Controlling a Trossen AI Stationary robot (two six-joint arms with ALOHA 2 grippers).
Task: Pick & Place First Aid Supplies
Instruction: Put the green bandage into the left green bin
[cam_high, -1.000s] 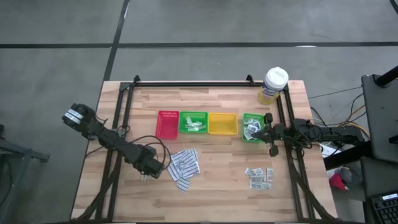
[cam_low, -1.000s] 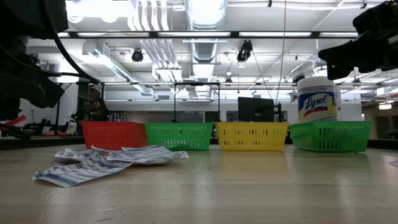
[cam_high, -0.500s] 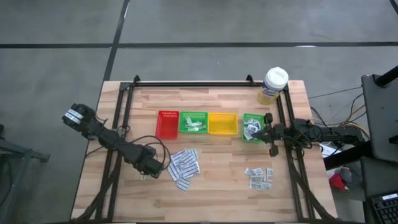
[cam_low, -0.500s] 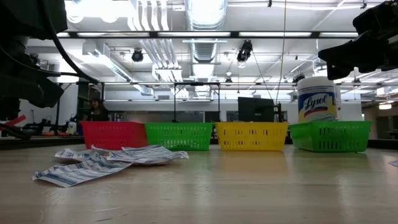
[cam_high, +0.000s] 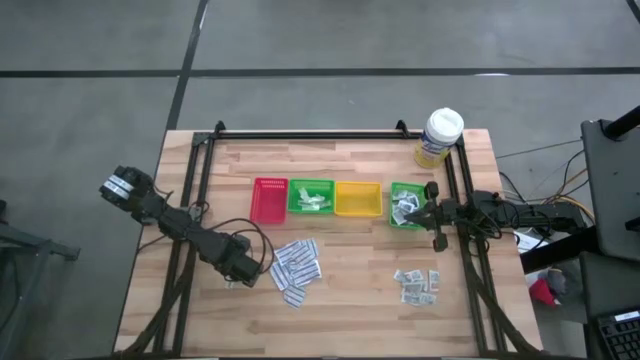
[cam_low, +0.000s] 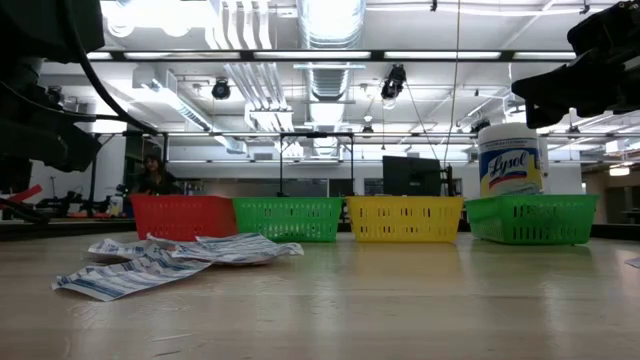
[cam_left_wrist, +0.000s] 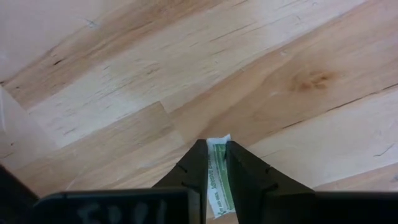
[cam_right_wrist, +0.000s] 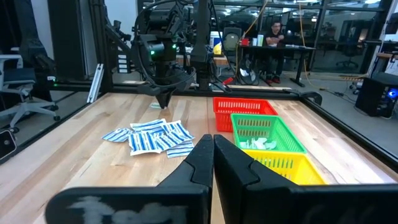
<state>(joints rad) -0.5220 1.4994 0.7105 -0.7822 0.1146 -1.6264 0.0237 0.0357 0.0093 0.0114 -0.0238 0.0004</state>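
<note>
My left gripper (cam_high: 236, 277) points down at the wooden table (cam_high: 350, 320), just left of a pile of long white printed strips (cam_high: 296, 266). It is shut on a pale green-white sachet (cam_left_wrist: 218, 168). Small grey-white squares (cam_high: 418, 285) lie on the table at the near right. More packets lie in the two green trays (cam_high: 311, 197) (cam_high: 405, 205). My right gripper (cam_right_wrist: 213, 150) is shut with nothing in it. It hangs level over the right green tray, by the table's right edge. My left gripper pinches the green-white sachet by its two long edges (cam_left_wrist: 219, 155) between the two fingers. The fingers come from above, pointing down, and lie along the sachet. Its short end (cam_left_wrist: 219, 139) shows just past the fingertips, close to the table; whether it is lifted, I cannot tell.
A red tray (cam_high: 268, 200), a green one, a yellow one (cam_high: 358, 199) and a second green one stand in a row across the table's middle. A white-lidded tub (cam_high: 440, 137) stands at the far right corner. A black frame (cam_high: 310, 133) borders the table's far and side edges.
</note>
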